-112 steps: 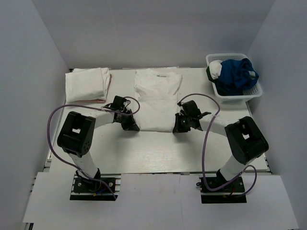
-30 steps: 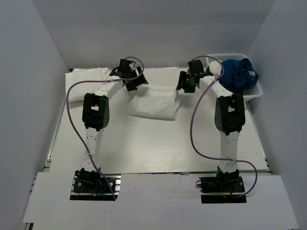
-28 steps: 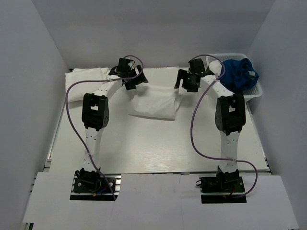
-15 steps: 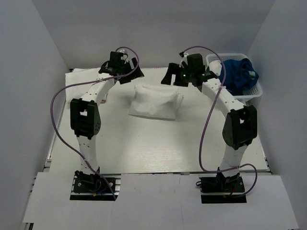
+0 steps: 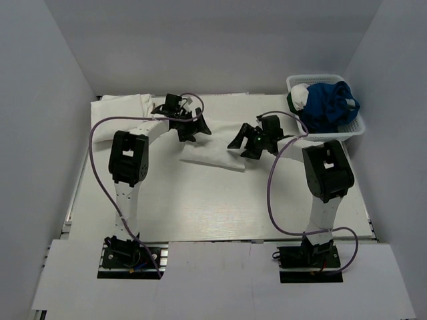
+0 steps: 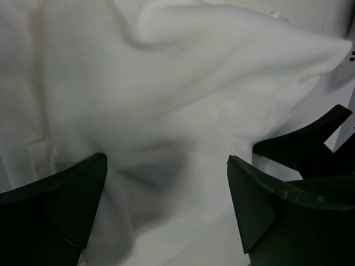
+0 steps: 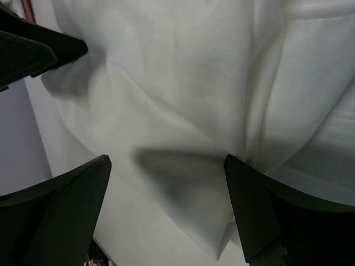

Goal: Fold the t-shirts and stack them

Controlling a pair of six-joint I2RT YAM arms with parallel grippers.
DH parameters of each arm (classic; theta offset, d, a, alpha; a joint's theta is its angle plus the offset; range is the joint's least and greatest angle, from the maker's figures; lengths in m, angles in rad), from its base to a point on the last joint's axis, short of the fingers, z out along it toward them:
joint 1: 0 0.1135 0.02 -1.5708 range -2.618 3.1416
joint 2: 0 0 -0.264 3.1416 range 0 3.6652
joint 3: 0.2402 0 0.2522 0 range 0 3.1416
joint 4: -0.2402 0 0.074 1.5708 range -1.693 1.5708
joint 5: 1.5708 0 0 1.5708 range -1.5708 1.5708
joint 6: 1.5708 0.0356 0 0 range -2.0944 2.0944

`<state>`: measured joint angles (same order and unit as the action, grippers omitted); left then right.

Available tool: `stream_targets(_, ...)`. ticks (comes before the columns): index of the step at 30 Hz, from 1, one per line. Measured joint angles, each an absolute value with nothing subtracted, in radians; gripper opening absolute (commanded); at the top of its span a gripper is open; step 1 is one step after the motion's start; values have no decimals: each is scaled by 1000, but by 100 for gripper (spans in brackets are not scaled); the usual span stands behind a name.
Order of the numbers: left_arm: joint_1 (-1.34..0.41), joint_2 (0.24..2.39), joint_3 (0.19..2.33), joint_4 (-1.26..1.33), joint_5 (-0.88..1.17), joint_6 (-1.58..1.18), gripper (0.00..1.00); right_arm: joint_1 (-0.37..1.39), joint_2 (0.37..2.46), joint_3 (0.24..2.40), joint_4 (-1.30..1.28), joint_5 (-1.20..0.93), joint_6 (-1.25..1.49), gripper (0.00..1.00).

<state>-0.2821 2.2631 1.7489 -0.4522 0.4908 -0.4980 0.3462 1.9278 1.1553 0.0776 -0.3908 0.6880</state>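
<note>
- The stack (image 5: 120,108) of folded white shirts sits beyond the outer side of the left fingers, at the far left corner of the bench (image 5: 200,207).
- The left fingers (image 5: 193,131) are spread wide and grip nothing. The wrist view shows only rumpled white cloth between and under them, so they hang low over the left end of the shirt.
- The shirt (image 5: 212,157) is a folded white rectangle lying flat between the two sets of fingers. Its long axis runs from one set to the other.
- The right fingers (image 5: 240,147) are also wide and empty, low over the shirt's right end.
- The basket (image 5: 333,133) is well off to the right of the right fingers and holds blue cloth.
- Judgement: both arms are about equally near the shirt, one at each end. The stack lies leftward, roughly along the shirt's axis, so a carry there would likely have the left arm leading.
</note>
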Motion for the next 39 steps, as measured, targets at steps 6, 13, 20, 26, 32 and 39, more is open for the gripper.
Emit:
stream_targets(6, -278, 2228, 1666, -379, 514, -498, 100, 313, 1959, 1136, 136, -414, 731, 90)
stream_targets(13, -279, 2209, 1649, -387, 512, -492, 100, 313, 1959, 1152, 128, -430, 680, 90)
stream_targets(20, -286, 2101, 1649, -534, 405, -435, 100, 316, 1760, 1149, -37, -387, 510, 90)
stream_targets(26, -286, 2003, 1654, -637, 265, -366, 100, 321, 1475, 1133, -85, -426, 390, 90)
stream_targets(32, -284, 2109, 1687, -707, 203, -333, 100, 327, 1368, 1052, -172, -426, 342, 90)
stream_targets(39, -283, 2210, 1758, -693, 243, -312, 90, 327, 1366, 1049, -252, -398, 306, 90)
